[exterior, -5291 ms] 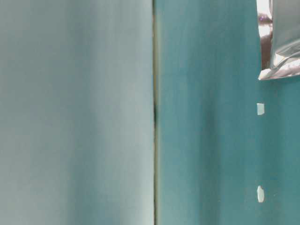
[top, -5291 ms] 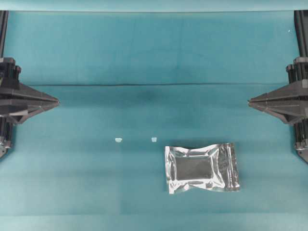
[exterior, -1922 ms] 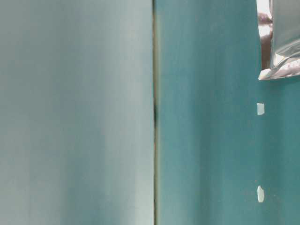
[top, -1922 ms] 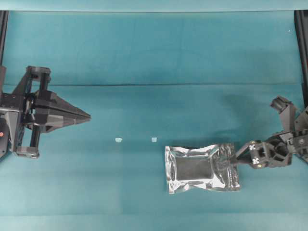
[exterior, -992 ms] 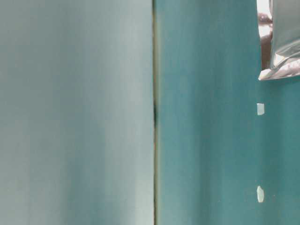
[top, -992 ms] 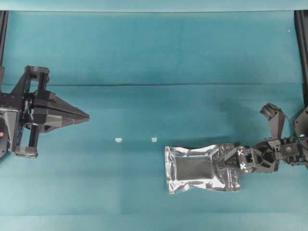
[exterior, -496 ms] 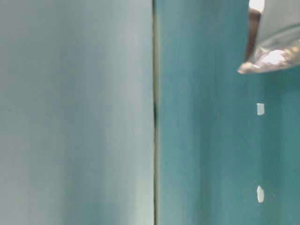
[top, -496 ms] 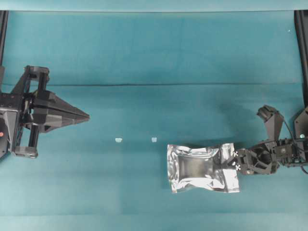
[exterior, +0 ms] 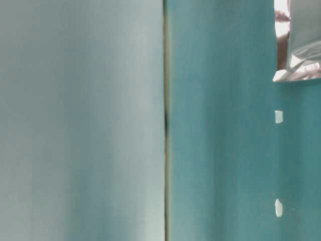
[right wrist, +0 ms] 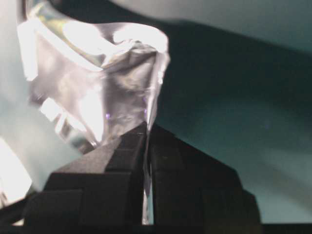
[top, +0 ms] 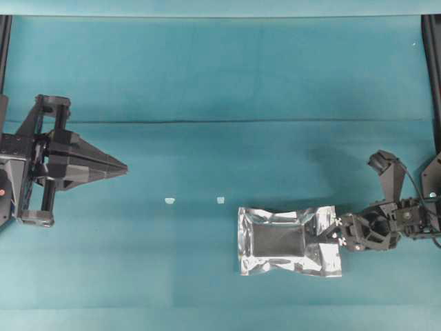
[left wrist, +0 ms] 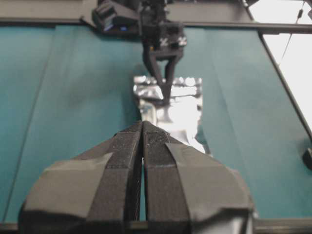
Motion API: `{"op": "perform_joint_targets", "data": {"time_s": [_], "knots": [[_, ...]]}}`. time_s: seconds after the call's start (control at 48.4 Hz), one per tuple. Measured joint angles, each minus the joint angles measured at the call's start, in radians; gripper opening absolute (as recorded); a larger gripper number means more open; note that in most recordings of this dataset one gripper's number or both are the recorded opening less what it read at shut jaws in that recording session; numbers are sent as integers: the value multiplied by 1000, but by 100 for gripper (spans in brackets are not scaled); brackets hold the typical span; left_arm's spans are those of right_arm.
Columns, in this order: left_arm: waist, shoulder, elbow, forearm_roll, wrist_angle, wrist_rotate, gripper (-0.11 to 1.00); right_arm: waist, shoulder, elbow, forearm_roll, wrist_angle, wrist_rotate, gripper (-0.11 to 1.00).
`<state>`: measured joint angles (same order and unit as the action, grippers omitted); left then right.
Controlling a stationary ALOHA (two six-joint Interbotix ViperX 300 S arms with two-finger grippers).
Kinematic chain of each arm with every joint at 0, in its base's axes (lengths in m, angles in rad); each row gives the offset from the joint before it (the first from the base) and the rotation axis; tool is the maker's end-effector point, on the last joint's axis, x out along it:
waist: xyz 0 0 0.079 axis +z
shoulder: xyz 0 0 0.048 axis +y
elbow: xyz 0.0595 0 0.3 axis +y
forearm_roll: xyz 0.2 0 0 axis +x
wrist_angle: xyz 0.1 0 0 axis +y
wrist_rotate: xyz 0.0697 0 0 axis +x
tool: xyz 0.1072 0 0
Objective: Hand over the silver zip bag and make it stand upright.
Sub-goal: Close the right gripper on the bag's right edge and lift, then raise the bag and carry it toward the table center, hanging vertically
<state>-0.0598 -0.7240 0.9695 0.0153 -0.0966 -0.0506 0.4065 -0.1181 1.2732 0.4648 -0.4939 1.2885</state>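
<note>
The silver zip bag (top: 288, 241) is a crinkly foil pouch with a darker centre, lying right of the table's middle with its zip strip end to the right. My right gripper (top: 332, 232) is shut on that end; in the right wrist view (right wrist: 146, 127) the foil edge runs between the closed jaws and the silver zip bag (right wrist: 92, 83) rises ahead. My left gripper (top: 126, 166) is shut and empty at the far left, well apart from the bag. In the left wrist view (left wrist: 142, 123) the jaws are pressed together, with the bag (left wrist: 175, 105) and the right gripper (left wrist: 165, 97) beyond. The bag's corner (exterior: 296, 55) shows in the table-level view.
Two small pale scraps (top: 169, 201) (top: 220, 200) lie on the teal cloth (top: 207, 83) left of the bag; they also show in the table-level view (exterior: 279, 116) (exterior: 278, 207). A fold line (top: 220, 122) crosses the cloth. Black frame posts (top: 431, 41) stand at both back corners.
My right gripper came in from the right edge and closed on the bag's zip end. In the last half second the bag shifted slightly and settled flatter. The left arm has moved a little inward.
</note>
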Motion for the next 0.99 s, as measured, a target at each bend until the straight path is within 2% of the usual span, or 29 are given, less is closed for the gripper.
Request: {"op": "perform_joint_targets", "data": {"time_s": [0.165,0.372,0.558,0.682,0.806,0.992], "knots": [[0,0,-2,0,0,0,-1,-26,-114,-23,0,114,-147,4],[0,0,-2,0,2,0,-1,-124,-258,-94,-5,399,-362,4],[0,-5,-2,2,2,0,-1,-229,-327,-179,-20,653,-534,4],[0,-15,-2,2,2,0,-1,-291,-345,-249,-46,796,-620,4],[0,-31,0,0,2,0,-1,-353,-350,-357,-89,976,-699,4],[2,-61,3,0,2,0,-1,-393,-327,-500,-166,1215,-741,4]]}}
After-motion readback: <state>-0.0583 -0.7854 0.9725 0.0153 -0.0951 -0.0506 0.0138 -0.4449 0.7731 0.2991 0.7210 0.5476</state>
